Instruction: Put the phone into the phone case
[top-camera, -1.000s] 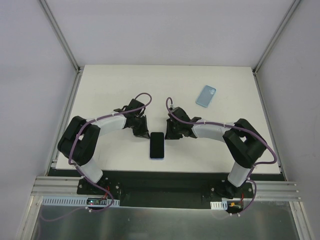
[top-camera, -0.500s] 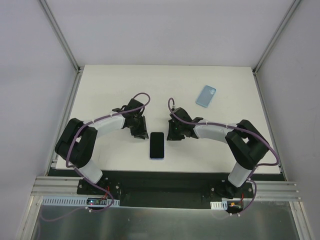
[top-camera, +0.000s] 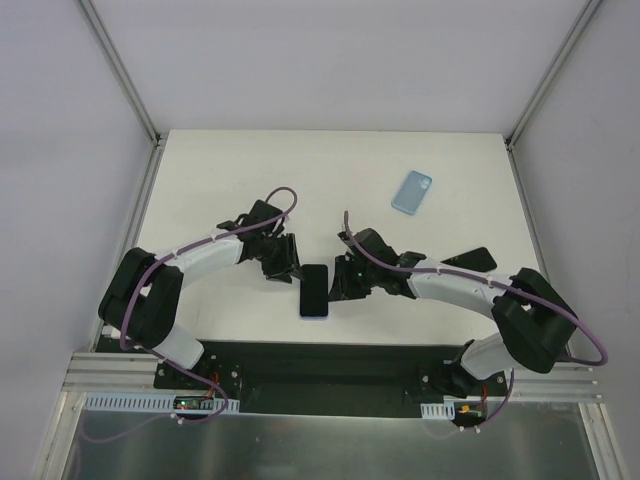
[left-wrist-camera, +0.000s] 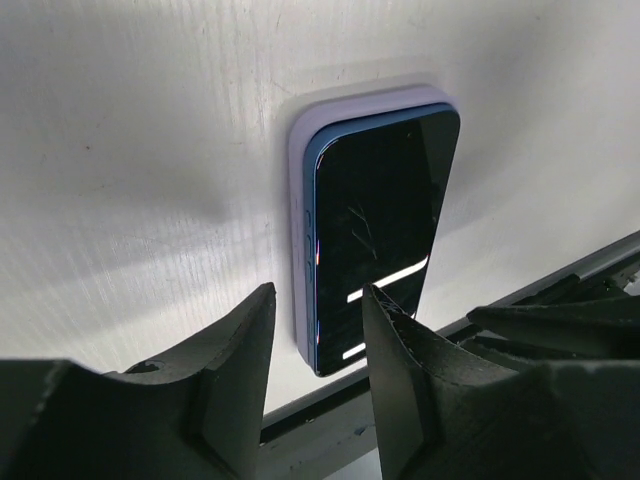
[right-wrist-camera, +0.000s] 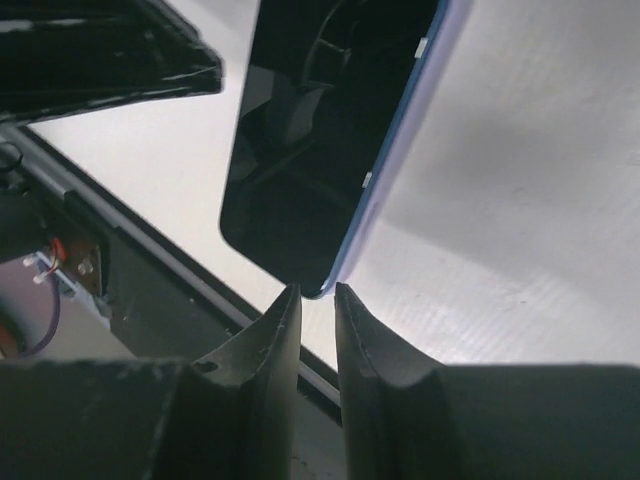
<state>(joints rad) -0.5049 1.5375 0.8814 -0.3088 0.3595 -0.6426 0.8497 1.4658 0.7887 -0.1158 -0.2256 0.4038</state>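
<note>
The phone (top-camera: 315, 288) lies flat and screen up near the table's front edge. Its black glass has a blue and pale lavender edge in the left wrist view (left-wrist-camera: 380, 220). The light blue phone case (top-camera: 411, 191) lies apart at the back right, its camera cut-out at its far corner. My left gripper (top-camera: 286, 268) is open and empty, just off the phone's far left corner; its fingertips (left-wrist-camera: 318, 295) frame the phone's left edge. My right gripper (top-camera: 340, 285) is at the phone's right edge. Its jaws (right-wrist-camera: 315, 292) stand a narrow gap apart at the phone's (right-wrist-camera: 320, 130) near corner.
The black front rail (top-camera: 320, 352) runs just below the phone. The white table (top-camera: 220, 170) is walled by pale panels and metal posts on three sides. The left gripper's dark finger (right-wrist-camera: 100, 60) shows in the right wrist view.
The left gripper has partly opened near the phone's far left corner, and the right has moved down along its right edge. The phone and the case have not moved.
</note>
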